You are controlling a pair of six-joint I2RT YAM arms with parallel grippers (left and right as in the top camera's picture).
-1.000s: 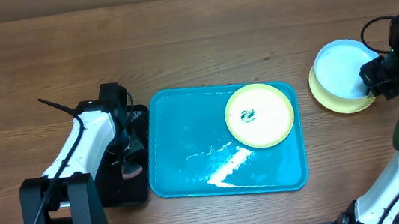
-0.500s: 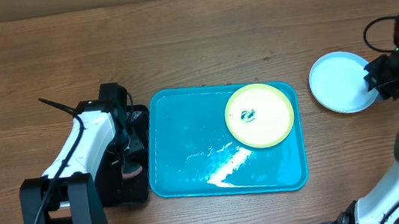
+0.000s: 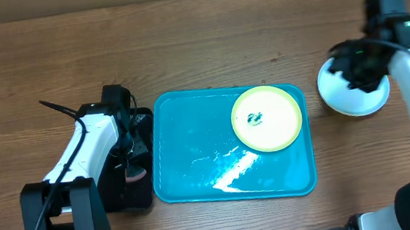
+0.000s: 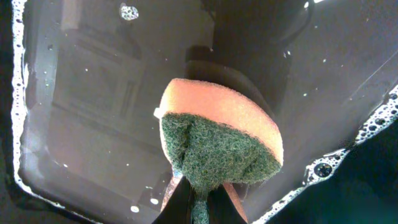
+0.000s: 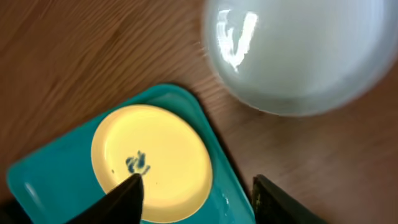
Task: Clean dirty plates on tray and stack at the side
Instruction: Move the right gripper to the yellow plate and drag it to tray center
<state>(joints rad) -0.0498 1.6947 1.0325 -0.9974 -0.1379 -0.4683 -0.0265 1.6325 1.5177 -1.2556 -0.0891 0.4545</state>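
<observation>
The left gripper [image 4: 199, 202] hung over the black tray [image 3: 122, 200] of soapy water at the left of the tabletop [image 3: 204, 38]; its jaws were pinched tight on a sponge [image 4: 217, 140], orange on one side and green scouring pad on the other; foam bubbles edged the water. Just to the right lay the cyan tray [image 3: 186, 156], with a white smear [image 3: 231, 172] across its floor; in its far right corner sat a yellow-green plate [image 3: 267, 118], flat, with a small dark scribble [image 3: 255, 118] near its middle. Further right, beside the cyan tray and apart from it, lay the light blue plate [image 3: 351, 104], stacked on a yellow one; the right gripper [image 5: 198, 183] stood above it, its jaws parted with nothing between them.
</observation>
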